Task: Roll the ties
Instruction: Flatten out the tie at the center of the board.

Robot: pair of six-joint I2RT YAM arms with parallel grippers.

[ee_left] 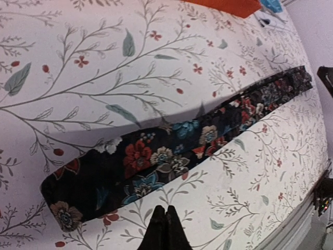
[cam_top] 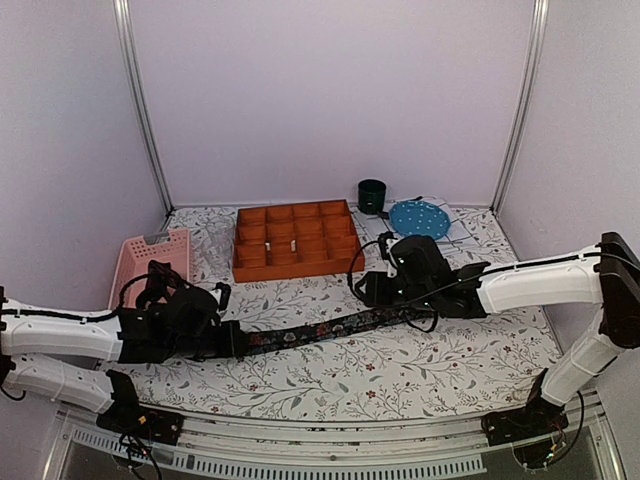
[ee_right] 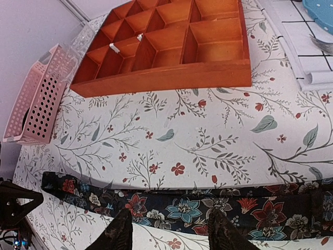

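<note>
One dark floral tie (cam_top: 320, 329) lies flat in a long strip across the tablecloth, from my left gripper to my right gripper. In the left wrist view the tie (ee_left: 171, 148) runs diagonally, its blunt end at lower left. My left gripper (ee_left: 165, 219) is shut and empty, just beside the tie's near edge. In the right wrist view the tie (ee_right: 208, 205) crosses the bottom. My right gripper (ee_right: 169, 221) is open, its fingers (ee_right: 120, 232) held above the tie. In the top view the left gripper (cam_top: 235, 340) and right gripper (cam_top: 375, 290) sit at the tie's two ends.
An orange wooden compartment tray (cam_top: 295, 240) stands behind the tie, also in the right wrist view (ee_right: 171, 47). A pink perforated basket (cam_top: 150, 260) is at the left. A dark cup (cam_top: 372, 196) and a blue plate (cam_top: 418, 217) on a white sheet are at the back right.
</note>
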